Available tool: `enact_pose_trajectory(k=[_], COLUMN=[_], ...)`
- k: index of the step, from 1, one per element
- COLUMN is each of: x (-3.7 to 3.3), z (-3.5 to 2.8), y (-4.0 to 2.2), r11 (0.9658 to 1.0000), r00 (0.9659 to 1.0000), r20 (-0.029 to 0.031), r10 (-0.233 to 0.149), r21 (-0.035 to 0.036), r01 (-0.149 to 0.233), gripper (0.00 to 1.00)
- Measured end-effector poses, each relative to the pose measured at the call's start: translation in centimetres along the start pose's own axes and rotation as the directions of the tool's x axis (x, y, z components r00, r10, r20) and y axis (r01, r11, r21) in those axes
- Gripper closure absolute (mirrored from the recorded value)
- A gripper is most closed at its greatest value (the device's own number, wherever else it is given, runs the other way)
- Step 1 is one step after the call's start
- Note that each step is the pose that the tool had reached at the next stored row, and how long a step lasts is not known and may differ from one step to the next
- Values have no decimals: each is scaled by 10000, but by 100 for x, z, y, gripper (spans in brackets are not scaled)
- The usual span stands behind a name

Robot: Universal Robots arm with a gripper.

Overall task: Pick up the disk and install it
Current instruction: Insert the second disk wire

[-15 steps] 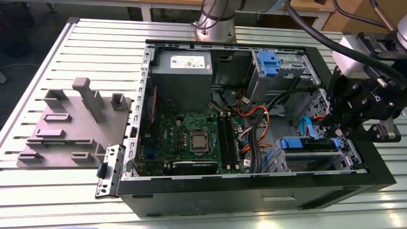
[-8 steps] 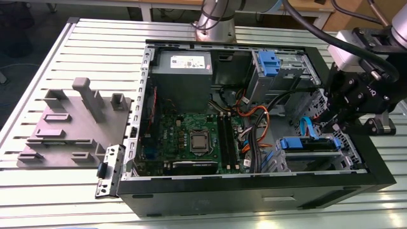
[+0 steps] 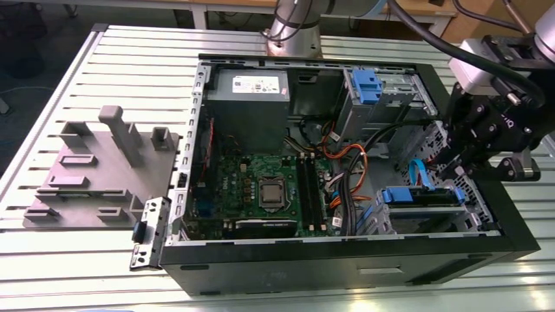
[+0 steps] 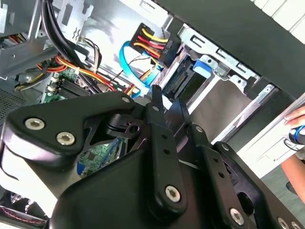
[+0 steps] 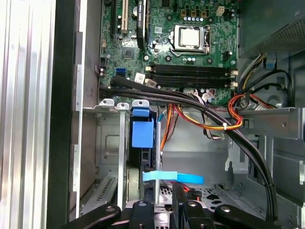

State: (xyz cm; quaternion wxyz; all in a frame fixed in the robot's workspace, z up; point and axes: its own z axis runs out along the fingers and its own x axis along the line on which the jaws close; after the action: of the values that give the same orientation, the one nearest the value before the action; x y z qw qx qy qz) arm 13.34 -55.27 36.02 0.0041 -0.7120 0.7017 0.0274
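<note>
The disk lies in the lower drive bay at the near corner of the open computer case, on the exterior view's right. Its blue front tab faces the motherboard. In the second wrist view the disk's blue tab sits in the bay's metal frame, just beyond the fingertips. My gripper hangs over the far end of that bay. Its black fingers stand close together with nothing between them. In the first wrist view my gripper hovers past the end of the bay's thin metal wall.
A blue data cable and bundled black and orange cables cross beside the bay. A second blue caddy sits in its cage next to the power supply. A grey fixture lies left of the case. A person's hand shows outside the case.
</note>
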Motion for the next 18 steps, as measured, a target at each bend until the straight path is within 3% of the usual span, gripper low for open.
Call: enact_pose_trajectory(k=[9, 18], x=[1, 1], z=[-4, -4], y=[-130, -143], r11=[10000, 10000], r00=[10000, 10000], r20=[0, 1], r10=[0, 1], r21=[0, 0], r01=[0, -1], gripper=[70, 70])
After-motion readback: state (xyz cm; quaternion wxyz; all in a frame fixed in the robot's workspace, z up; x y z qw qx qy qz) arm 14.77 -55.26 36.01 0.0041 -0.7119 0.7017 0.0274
